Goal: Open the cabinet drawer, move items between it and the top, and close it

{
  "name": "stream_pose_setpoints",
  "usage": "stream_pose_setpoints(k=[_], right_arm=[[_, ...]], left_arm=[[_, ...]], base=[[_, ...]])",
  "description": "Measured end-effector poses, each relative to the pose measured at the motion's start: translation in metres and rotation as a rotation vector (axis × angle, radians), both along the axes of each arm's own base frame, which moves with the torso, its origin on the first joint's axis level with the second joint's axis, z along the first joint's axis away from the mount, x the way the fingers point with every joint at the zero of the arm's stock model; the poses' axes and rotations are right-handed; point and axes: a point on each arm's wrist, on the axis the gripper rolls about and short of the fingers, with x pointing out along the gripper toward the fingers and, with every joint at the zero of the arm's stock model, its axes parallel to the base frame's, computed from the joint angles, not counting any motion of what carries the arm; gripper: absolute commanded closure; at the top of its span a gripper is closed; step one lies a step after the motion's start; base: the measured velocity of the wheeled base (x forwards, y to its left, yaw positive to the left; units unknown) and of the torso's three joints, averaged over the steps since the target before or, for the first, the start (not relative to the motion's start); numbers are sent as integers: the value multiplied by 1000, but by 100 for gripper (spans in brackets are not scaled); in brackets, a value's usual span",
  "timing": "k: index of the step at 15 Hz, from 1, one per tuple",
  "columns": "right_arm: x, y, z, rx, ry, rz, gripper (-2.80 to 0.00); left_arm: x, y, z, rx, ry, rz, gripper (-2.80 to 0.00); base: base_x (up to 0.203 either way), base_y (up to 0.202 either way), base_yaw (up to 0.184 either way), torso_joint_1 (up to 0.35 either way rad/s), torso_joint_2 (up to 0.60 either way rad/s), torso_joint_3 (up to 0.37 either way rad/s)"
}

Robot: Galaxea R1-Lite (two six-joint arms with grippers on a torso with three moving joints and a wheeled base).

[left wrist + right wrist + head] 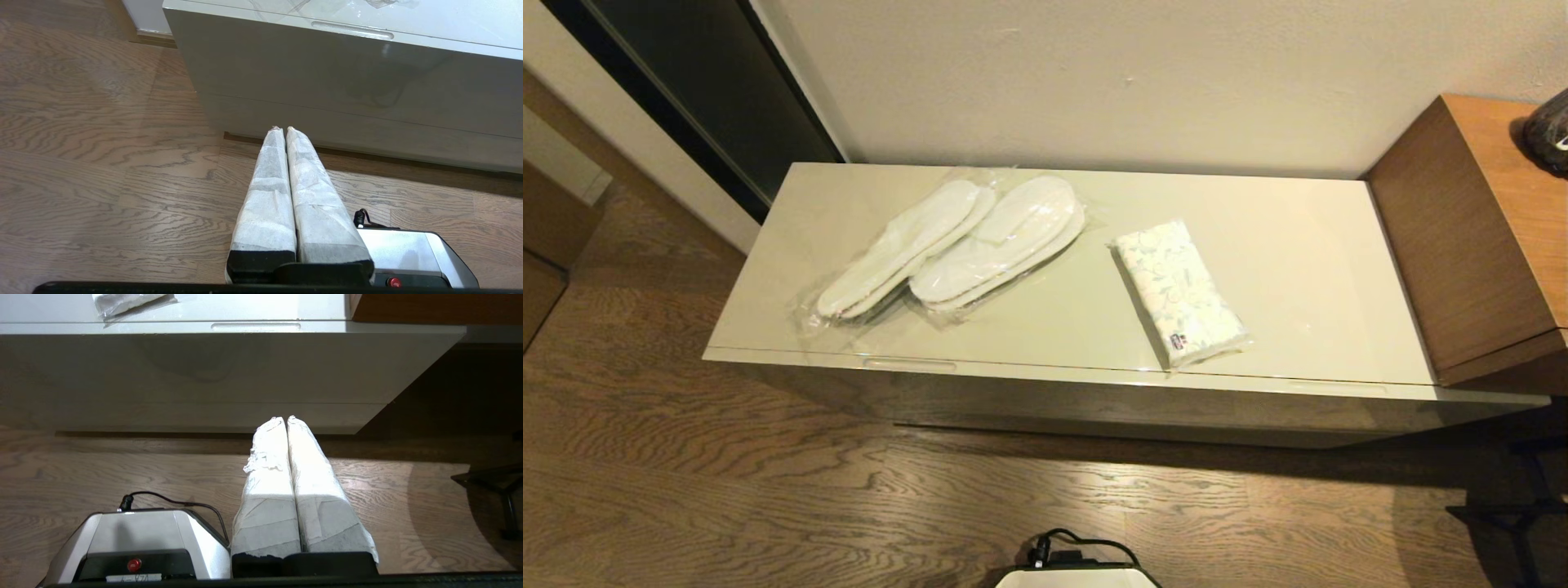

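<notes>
Still shut: cabinet drawer (1094, 400), slippers (956, 241) and tissue pack (1180, 291) on the top (1307, 269). Left gripper (281, 129), right gripper (285, 418) low before its front, fingers pressed together, empty. Best hooked squarely at a slot pull (352, 30), drawn out level.

Dark rounded object (1550, 131) on the brown cabinet (1478, 237) is running off the head view's right edge; identity cannot be told. Small label (1176, 340) on the tissue pack (1180, 291) is showing blue-red print too small to read. Robot base (1078, 576) is being cut by the bottom edge.
</notes>
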Motion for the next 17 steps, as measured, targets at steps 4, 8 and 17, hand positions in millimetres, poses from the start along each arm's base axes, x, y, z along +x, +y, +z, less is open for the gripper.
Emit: stream_pose_setpoints(k=[4, 8, 17], right_arm=[[0, 0, 0, -10, 0, 0, 0], [0, 0, 0, -1, 0, -1, 0], [0, 0, 0, 4, 0, -2, 0]], left_arm=[[0, 0, 0, 0, 0, 0, 0], [0, 0, 0, 0, 0, 1, 0], [0, 0, 0, 0, 0, 0, 0]], base=[[0, 0, 0, 0, 0, 0], [0, 0, 0, 0, 0, 0], [0, 0, 0, 0, 0, 0]])
